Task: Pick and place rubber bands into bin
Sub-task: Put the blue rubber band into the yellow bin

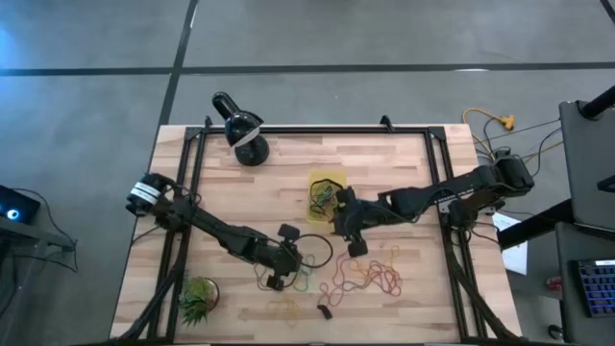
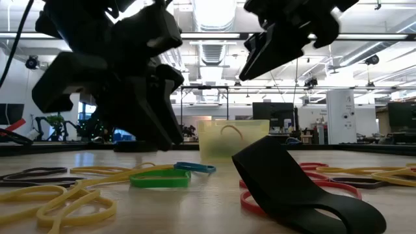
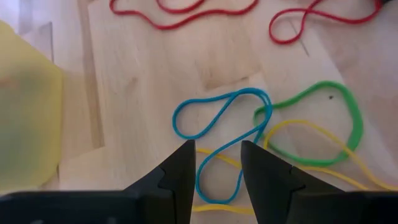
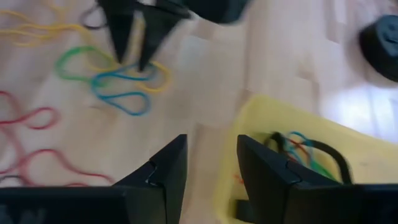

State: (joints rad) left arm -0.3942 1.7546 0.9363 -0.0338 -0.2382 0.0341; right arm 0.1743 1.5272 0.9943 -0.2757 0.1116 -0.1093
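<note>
Rubber bands in red, orange, yellow, green and blue lie loose on the wooden table [image 1: 404, 163] near its front middle. My left gripper [image 3: 214, 168] is open and low over a blue band [image 3: 221, 134], one finger on either side of its strands; whether it touches the band does not show. A green band [image 3: 336, 124] lies beside the blue one. My right gripper [image 4: 211, 168] is open with nothing between its fingers, raised by the near edge of the yellow bin [image 1: 327, 195]. The bin [image 4: 298, 143] holds a few bands.
A black domed lamp [image 1: 245, 135] stands at the far left of the table. A small spiky green plant [image 1: 197, 298] stands at the near left corner. A wide black band [image 2: 292, 182] lies close to the front edge. Red bands [image 1: 370, 274] are spread right of my left gripper [image 1: 279, 277].
</note>
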